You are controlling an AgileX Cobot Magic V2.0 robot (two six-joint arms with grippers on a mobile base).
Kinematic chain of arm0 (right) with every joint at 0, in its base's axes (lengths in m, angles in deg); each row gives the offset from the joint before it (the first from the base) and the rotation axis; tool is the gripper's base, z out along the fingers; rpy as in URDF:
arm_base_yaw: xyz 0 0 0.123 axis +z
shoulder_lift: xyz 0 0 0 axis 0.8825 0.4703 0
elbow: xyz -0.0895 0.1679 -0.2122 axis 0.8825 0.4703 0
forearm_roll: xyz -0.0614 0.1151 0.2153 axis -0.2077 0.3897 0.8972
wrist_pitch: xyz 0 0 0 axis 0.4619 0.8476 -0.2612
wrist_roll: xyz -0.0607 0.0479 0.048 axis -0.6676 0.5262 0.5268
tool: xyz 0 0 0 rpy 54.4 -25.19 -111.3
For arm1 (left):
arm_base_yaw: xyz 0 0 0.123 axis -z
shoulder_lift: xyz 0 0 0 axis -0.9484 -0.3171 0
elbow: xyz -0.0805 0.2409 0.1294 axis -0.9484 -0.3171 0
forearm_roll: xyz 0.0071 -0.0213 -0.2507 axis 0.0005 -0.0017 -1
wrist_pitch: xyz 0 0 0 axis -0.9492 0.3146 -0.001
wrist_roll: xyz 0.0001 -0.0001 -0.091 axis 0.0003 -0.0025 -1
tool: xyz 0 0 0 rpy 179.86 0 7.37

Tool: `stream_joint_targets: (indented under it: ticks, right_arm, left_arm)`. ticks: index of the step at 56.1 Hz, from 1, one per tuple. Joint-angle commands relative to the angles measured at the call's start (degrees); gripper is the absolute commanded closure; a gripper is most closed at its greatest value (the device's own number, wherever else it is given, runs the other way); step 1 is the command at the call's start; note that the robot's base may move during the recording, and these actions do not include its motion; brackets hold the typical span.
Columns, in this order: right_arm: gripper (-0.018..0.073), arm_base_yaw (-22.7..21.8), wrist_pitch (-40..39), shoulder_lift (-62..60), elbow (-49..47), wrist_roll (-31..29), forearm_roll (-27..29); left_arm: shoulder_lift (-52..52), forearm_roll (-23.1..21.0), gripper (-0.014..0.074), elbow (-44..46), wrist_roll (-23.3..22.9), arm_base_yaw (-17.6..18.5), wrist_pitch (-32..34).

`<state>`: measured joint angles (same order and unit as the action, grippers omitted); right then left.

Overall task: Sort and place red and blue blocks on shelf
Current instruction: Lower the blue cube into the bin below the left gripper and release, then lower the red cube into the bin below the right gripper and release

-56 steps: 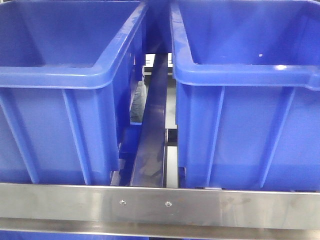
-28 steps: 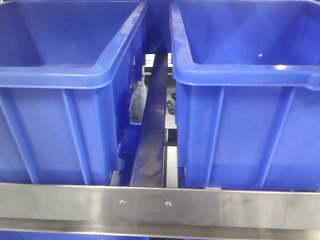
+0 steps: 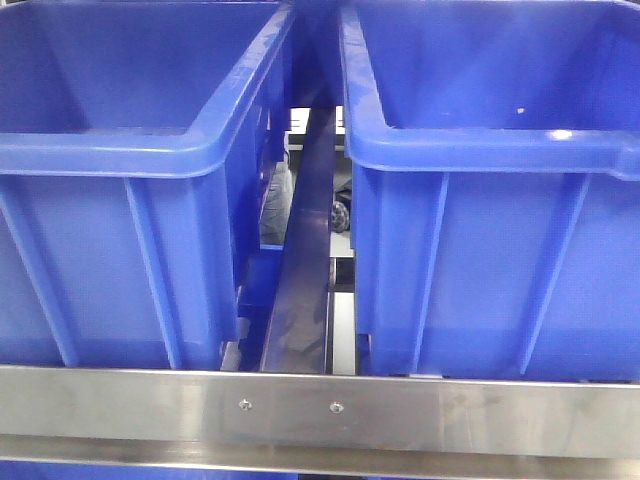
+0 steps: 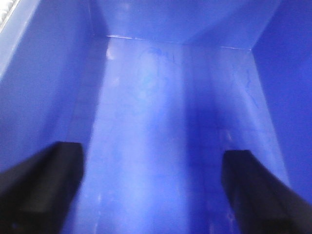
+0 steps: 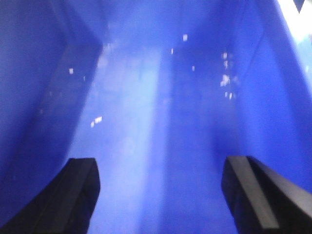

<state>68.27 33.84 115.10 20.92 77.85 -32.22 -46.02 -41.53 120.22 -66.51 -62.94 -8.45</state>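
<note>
Flanking two blue bins [image 3: 130, 150]: shelf rail [image 3: 320, 410]

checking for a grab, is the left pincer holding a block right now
No, the left pincer is open, and only the bare blue bin floor shows between its fingers.

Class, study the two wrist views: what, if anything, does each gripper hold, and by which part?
Nothing is held. The left gripper and right gripper both stand open, with only bare blue bin floor between their fingers.
</note>
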Motion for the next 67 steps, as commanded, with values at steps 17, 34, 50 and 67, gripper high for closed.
stream_joint_targets:
  ticks: [17, 34, 50, 67]
  right_arm:
    - [0.0309, -0.21, -1.43, -11.18, -2.24, 0.00, -2.09]
    - [0.0503, -0.21, 0.90, -20.31, 1.31, 0.00, -3.44]
    - [0.0503, -0.21, 2.64, -33.53, 10.17, 0.00, -3.44]
    - [0.0503, -0.21, 8.22, -41.32, 11.84, 0.00, -3.44]
  left_arm:
    - [12.22, 1.18, 0.0516, 1.44, -0.31, 0.35, -8.71]
    - [22.75, 2.16, 0.0512, -5.91, -0.31, 0.35, -7.38]
    - [35.47, 2.67, 0.0512, -12.64, -0.31, 0.35, -5.93]
    - [43.78, 3.43, 0.0512, -14.14, -0.31, 0.35, -6.90]
